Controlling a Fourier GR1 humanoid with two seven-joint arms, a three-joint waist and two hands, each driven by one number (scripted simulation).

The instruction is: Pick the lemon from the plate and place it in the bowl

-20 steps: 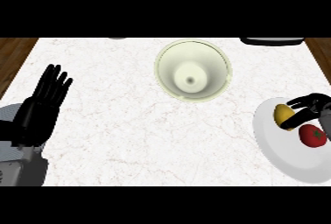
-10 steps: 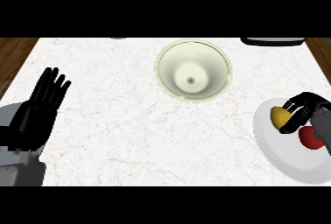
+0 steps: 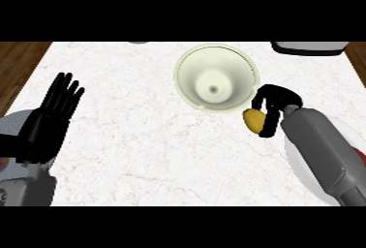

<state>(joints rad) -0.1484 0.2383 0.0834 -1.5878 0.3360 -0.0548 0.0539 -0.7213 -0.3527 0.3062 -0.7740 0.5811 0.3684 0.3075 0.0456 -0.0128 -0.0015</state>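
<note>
One broad white marble counter (image 3: pixel 143 145) filled most of the head view, with strips of brown wood floor (image 3: pixel 18 63) showing past its left edge. Next in size, the right forearm (image 3: pixel 328 150) lay across the white plate (image 3: pixel 297 162), hiding part of it — the rest showed on both sides of the arm. The pale cream bowl (image 3: pixel 214 77) stood near the counter's far edge, upright and with nothing visible inside. The left hand (image 3: pixel 50 121) rested at the view's left, fingers straight and pointing up, holding nothing. The right hand (image 3: pixel 275 109) had its fingers curled round the yellow lemon (image 3: pixel 253 121), which sat off the plate and just beside the bowl's near right rim — whether it touched the rim could not be told. A dark object (image 3: pixel 307 47) was cut off at the top right.
</note>
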